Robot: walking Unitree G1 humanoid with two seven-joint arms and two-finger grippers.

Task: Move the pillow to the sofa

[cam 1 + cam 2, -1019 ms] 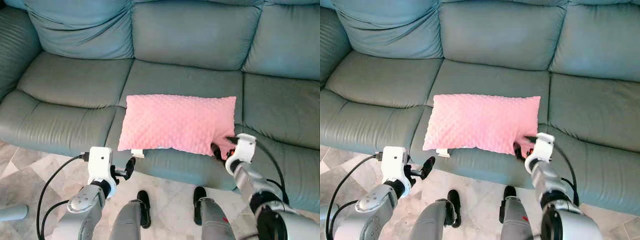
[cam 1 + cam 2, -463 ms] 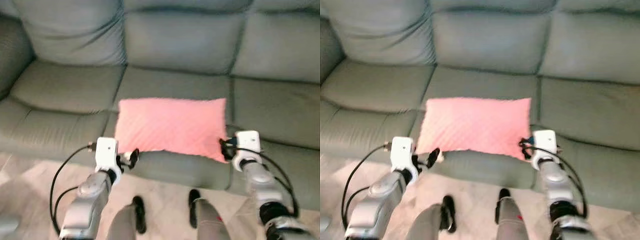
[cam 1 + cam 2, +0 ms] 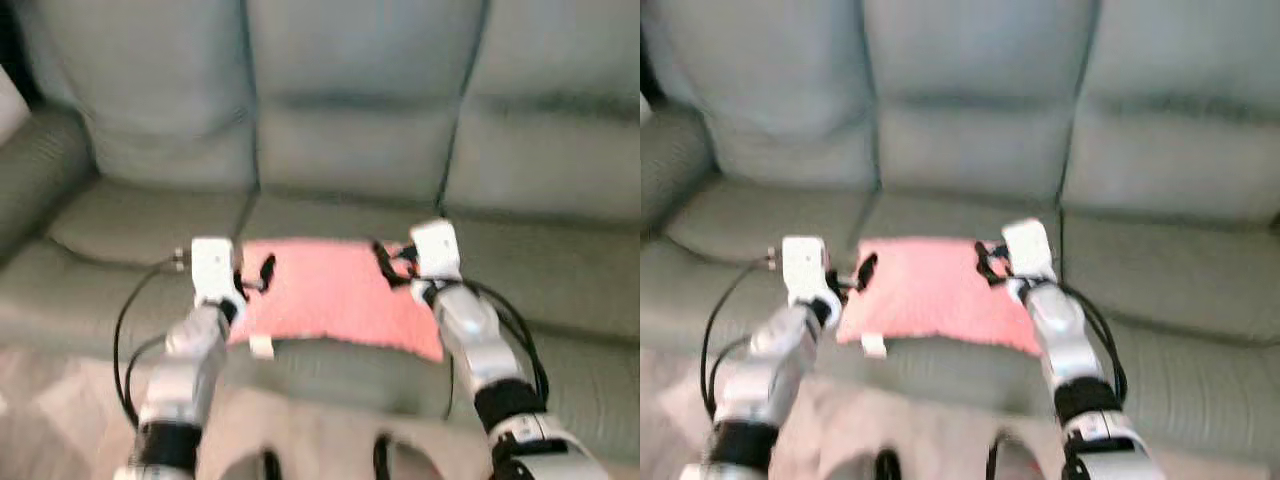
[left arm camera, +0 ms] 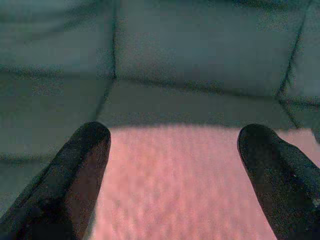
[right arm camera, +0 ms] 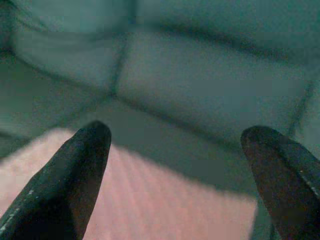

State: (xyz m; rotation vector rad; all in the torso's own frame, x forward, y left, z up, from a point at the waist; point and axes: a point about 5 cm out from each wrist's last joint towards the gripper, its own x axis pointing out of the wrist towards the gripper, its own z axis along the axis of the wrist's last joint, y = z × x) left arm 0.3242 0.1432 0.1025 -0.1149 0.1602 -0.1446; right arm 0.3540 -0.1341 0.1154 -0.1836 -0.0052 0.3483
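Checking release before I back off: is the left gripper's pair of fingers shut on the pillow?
No. The left gripper's fingers stand wide apart above the pink pillow.

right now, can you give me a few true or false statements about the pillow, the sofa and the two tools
1. The pillow lies on the sofa seat. True.
2. The pillow is blue. False: it is pink, and the sofa is grey-green.
3. The left tool is open, with the pillow showing between its fingers. True.
4. The right tool is shut on the pillow. False: its fingers stand wide apart, with pillow and sofa seen between them.
5. The pillow leans upright against the backrest. False: it lies flat on the middle seat cushion, near the front edge.
6. Both tools are up by the pillow, the left one at its left end, the right one at its right. True.
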